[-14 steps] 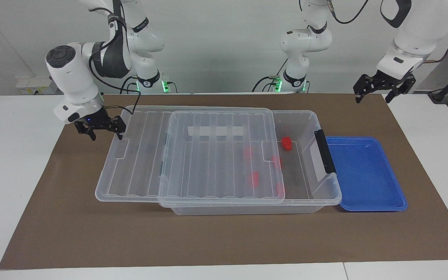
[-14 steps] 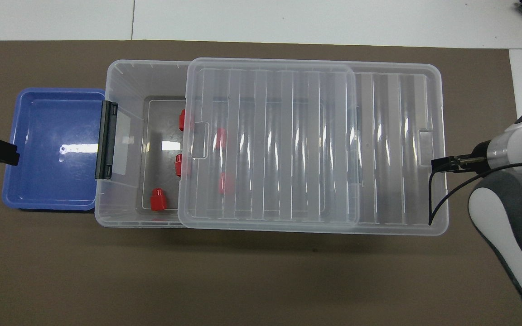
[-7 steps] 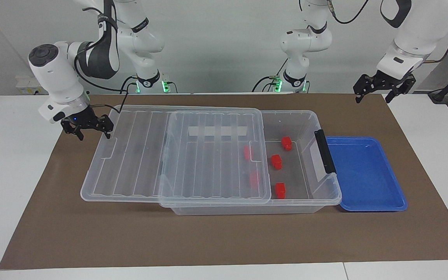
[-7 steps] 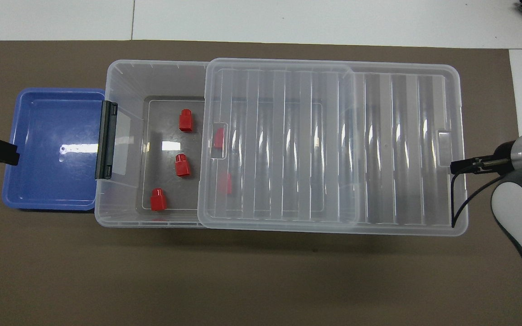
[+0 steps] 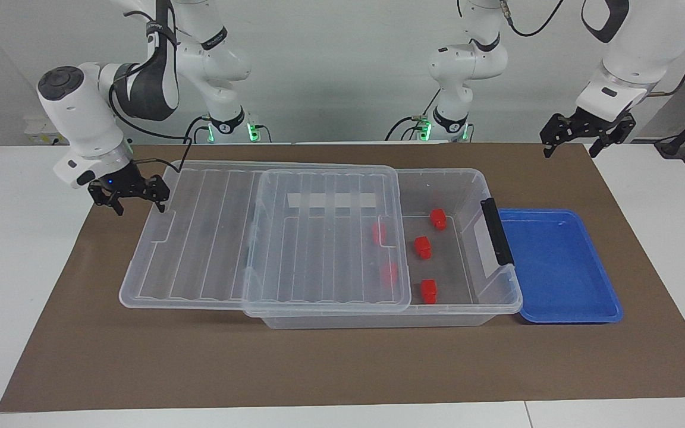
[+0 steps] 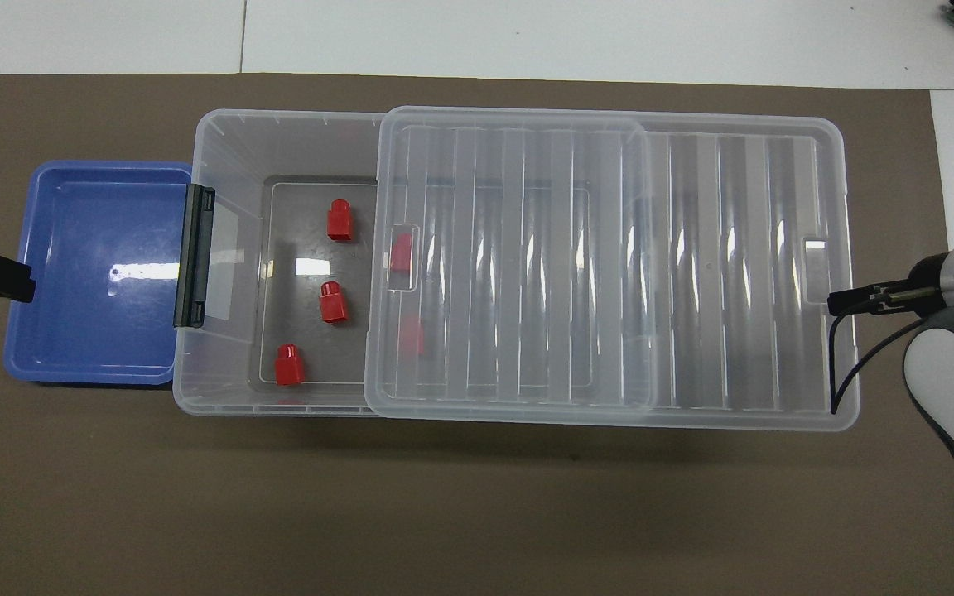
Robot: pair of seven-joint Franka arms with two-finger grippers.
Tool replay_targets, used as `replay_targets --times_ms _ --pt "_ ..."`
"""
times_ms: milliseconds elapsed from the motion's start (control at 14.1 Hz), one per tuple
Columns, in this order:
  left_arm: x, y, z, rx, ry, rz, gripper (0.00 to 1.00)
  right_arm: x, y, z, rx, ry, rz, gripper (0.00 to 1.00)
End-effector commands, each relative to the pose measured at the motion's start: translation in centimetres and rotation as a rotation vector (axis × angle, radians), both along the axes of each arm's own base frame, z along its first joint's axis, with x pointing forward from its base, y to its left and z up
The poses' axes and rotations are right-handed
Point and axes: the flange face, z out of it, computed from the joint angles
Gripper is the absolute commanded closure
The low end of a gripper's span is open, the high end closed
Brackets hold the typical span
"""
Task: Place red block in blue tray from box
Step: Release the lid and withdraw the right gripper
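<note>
The clear box (image 5: pixel 506 284) lies lengthwise on the mat, its ribbed lid (image 5: pixel 211 238) slid partway off toward the right arm's end. Three red blocks (image 5: pixel 437 218) (image 5: pixel 422 247) (image 5: pixel 429 290) lie uncovered in the box; two more (image 5: pixel 380 233) show through the lid. The empty blue tray (image 5: pixel 559 267) touches the box's black latch (image 5: pixel 496 232) end. My right gripper (image 5: pixel 137 205) is open at the lid's end rim, one finger against it. My left gripper (image 5: pixel 571 148) is open, waiting in the air over the tray's outer rim (image 6: pixel 17 273).
A brown mat (image 5: pixel 342 368) covers the table's middle, with white table (image 5: pixel 15 267) at both ends. The lid overhangs the box toward the right arm's end. In the overhead view the right arm's wrist, cable and forearm and the left gripper's fingers show.
The right gripper moved toward its own end of the table and the lid slid with it, uncovering two more red blocks. The left arm has not moved.
</note>
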Motion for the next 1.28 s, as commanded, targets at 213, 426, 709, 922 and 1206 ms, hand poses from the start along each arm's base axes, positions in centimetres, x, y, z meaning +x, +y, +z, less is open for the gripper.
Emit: replay_targets --times_ms 213,426,709,922,1206 --pt "-0.5 0.1 0.4 -0.011 0.009 -0.004 0.0 1.6 1.8 6.1 0.009 0.006 -0.156 0.0" --pt "-0.5 0.1 0.4 -0.011 0.009 -0.004 0.0 1.3 5.3 9.2 0.003 0.029 -0.25 0.0" --pt "-0.5 0.1 0.4 -0.011 0.009 -0.004 0.0 -0.5 9.7 12.1 0.004 0.016 -0.285 0.0" --pt "-0.5 0.1 0.4 -0.011 0.009 -0.004 0.0 -0.7 9.9 14.9 0.015 0.037 -0.286 0.0" --pt "-0.5 0.1 0.4 -0.011 0.009 -0.004 0.0 -0.2 9.4 16.7 0.018 0.031 -0.295 0.0"
